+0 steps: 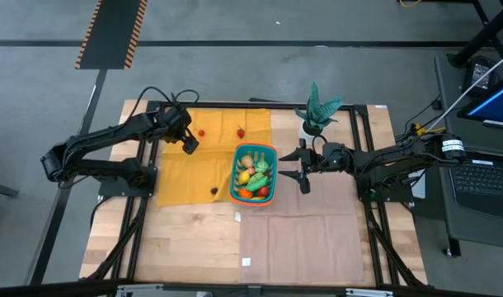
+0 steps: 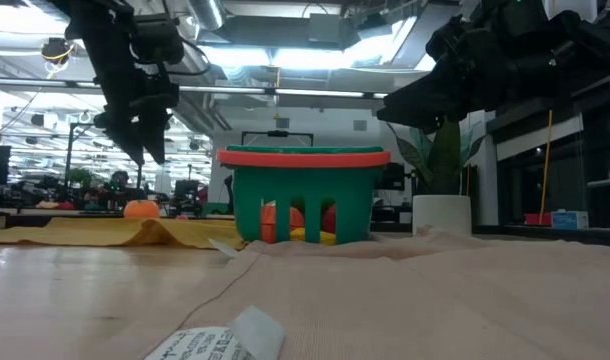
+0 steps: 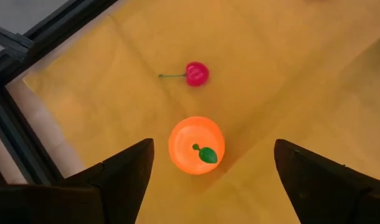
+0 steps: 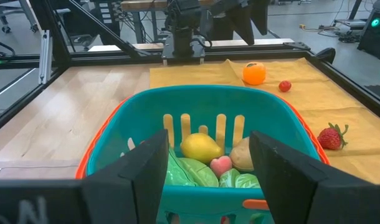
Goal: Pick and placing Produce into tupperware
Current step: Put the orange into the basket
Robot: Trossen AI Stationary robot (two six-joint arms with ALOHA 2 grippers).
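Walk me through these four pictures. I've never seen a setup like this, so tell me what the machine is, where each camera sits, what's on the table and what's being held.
This is a robot with two dark arms at a wooden table, each ending in a two-finger gripper. One picture looks straight down, one looks level across the tabletop, and two come from cameras on the arms' wrists.

On the table lie a yellow cloth and a tan cloth. A teal basket already holds several toy fruits and vegetables. A potted plant stands behind it.

The left gripper hangs open above a toy orange, with a cherry nearby. A strawberry also lies loose on the yellow cloth.

The right gripper hovers by the basket with its fingers apart. Neither gripper holds anything.
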